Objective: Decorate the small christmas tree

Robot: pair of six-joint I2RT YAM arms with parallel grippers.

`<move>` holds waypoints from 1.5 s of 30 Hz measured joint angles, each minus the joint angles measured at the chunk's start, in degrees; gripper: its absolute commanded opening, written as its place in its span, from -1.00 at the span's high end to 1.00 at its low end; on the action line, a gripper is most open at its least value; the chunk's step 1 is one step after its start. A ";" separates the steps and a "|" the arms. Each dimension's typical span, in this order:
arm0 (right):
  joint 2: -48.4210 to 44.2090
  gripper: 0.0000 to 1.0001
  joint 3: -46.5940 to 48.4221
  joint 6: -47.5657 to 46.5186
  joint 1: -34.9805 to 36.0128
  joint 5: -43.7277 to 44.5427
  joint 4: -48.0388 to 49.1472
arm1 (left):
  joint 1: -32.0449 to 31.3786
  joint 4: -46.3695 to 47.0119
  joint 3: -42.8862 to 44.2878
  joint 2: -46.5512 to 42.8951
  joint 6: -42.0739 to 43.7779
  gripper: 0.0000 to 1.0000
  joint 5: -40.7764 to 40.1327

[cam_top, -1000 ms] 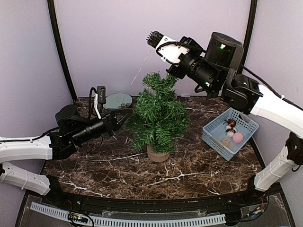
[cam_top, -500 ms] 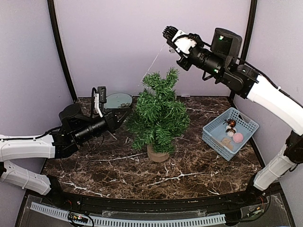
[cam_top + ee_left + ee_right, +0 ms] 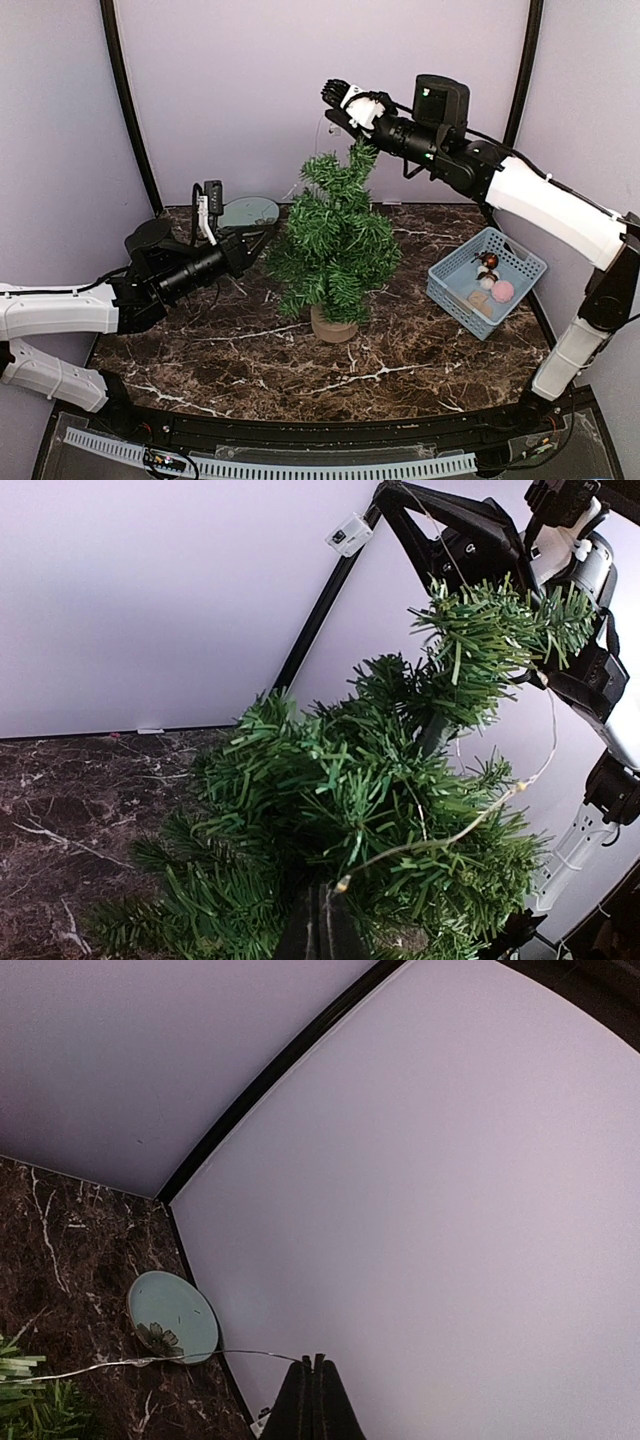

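Observation:
The small christmas tree [image 3: 335, 240] stands mid-table on its round wooden stump [image 3: 333, 325]. A thin light-string wire [image 3: 470, 825] with tiny bulbs runs across its branches. My left gripper [image 3: 262, 245] lies low against the tree's left side. In the left wrist view it [image 3: 322, 892] is shut on the wire, right where a bulb sits. My right gripper [image 3: 332, 92] hangs close over the tree top. Its jaws [image 3: 313, 1360] are shut on the other stretch of the wire [image 3: 180, 1358], which trails down towards the tree [image 3: 20, 1395].
A blue basket [image 3: 450, 285] at the right holds ornaments, a pink ball [image 3: 502, 290] among them. A pale green plate [image 3: 250, 212] lies at the back left behind my left gripper. Black frame posts and lilac walls enclose the table.
The right gripper swung right and up with the wire, then came back left and lower, close over the tree top. The left arm barely moved.

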 measured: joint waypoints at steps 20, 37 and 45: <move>0.68 1.00 -2.16 15.04 -8.00 -11.45 9.40 | 1.95 6.60 -1.29 0.44 -1.79 1.00 0.61; 11.47 1.00 0.22 23.76 -10.34 -17.55 11.21 | 4.55 9.64 -1.75 2.78 -5.95 1.00 0.24; 11.61 1.00 -0.74 26.80 -12.17 -17.38 11.87 | 6.19 7.61 -1.25 6.03 -7.56 1.00 0.09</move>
